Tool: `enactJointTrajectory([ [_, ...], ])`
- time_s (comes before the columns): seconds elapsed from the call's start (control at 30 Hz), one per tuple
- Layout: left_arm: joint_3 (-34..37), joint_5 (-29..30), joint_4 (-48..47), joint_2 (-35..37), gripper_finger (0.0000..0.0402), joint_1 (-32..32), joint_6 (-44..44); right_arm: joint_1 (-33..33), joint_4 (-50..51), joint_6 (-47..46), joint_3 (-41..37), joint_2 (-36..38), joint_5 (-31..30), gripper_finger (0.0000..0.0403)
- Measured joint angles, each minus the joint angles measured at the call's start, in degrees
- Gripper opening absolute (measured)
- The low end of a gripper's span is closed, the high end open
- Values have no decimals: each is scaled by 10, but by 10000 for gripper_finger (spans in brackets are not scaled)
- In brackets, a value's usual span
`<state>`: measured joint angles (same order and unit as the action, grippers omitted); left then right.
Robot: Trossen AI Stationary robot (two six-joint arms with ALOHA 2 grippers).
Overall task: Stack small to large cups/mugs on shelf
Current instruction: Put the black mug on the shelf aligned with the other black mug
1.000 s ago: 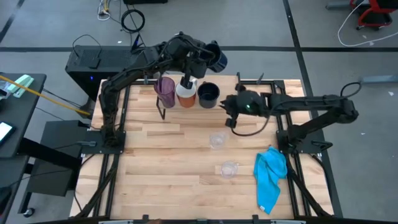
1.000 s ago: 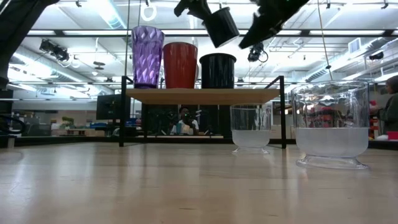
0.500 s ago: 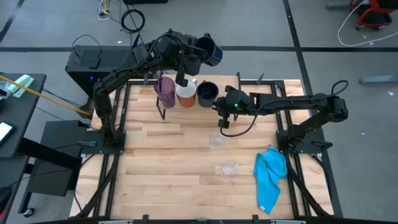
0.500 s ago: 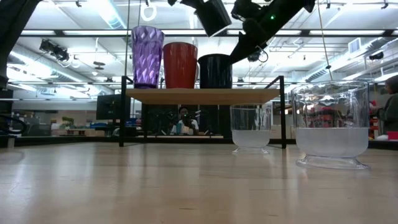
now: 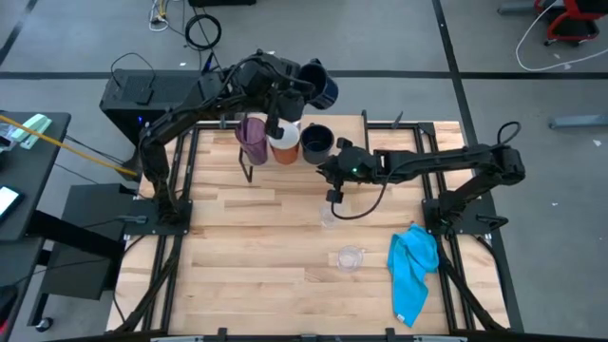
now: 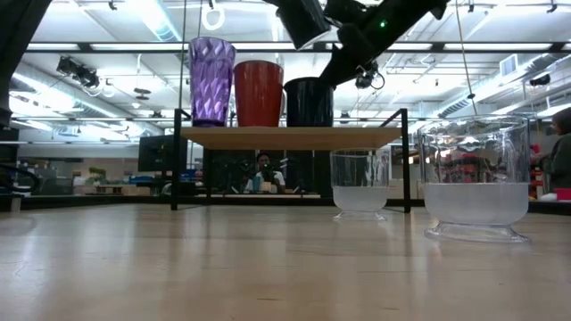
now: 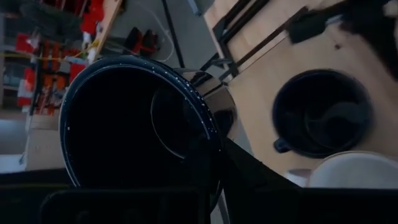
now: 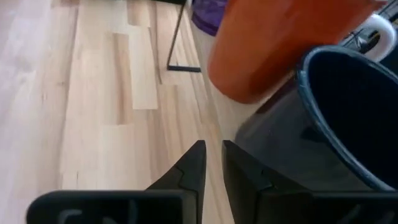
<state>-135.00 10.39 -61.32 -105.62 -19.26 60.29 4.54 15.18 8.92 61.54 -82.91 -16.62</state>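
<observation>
- Left gripper point(image 5: 306, 78) is clamped on a dark navy mug point(image 5: 321, 84), holding it tilted in the air above and just behind the shelf point(image 6: 290, 135); in the left wrist view the mug's open mouth fills the left-centre part of the frame.
- Right gripper point(image 8: 210, 163) has its fingers nearly together, holding nothing; it sits beside the second navy mug point(image 5: 316, 142) on the shelf.
- On the shelf, in one row: purple tumbler point(image 6: 211, 80), orange-brown mug point(image 6: 258, 93), then the second navy mug at the end.
- Handling judgement: the held mug looks stiff, glazed and fairly heavy, likely slippery; a grip on rim or wall seems firmest; a drop onto the shelf could chip it.
- Two clear glasses point(image 6: 359, 185) point(image 6: 475, 178) stand on the tabletop point(image 6: 268, 267) in front of the shelf, well apart from it; probably light, fragile and slick.
- Obstruction: the right arm lies close by the free shelf end; a blue cloth point(image 5: 414, 268) lies far in front, clear of the work.
</observation>
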Motion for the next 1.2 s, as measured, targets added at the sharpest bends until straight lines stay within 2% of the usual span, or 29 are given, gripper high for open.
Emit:
enactJointTrajectory([
  [0.2, 0, 3, -10, 7, 25, 23, -10, 0, -16, -2, 0, -8, 2, 58],
  [0.47, 0, 47, -2, 25, 25, 48, -14, 0, -57, 1, 0, -13, -17, 57],
  [0.87, 0, 51, -10, 43, 25, 60, -31, 30, -75, 3, 0, -56, -20, 38],
  [1.2, 0, 51, -13, 47, 25, 60, -31, 42, -74, 2, 0, -51, -46, 27],
])
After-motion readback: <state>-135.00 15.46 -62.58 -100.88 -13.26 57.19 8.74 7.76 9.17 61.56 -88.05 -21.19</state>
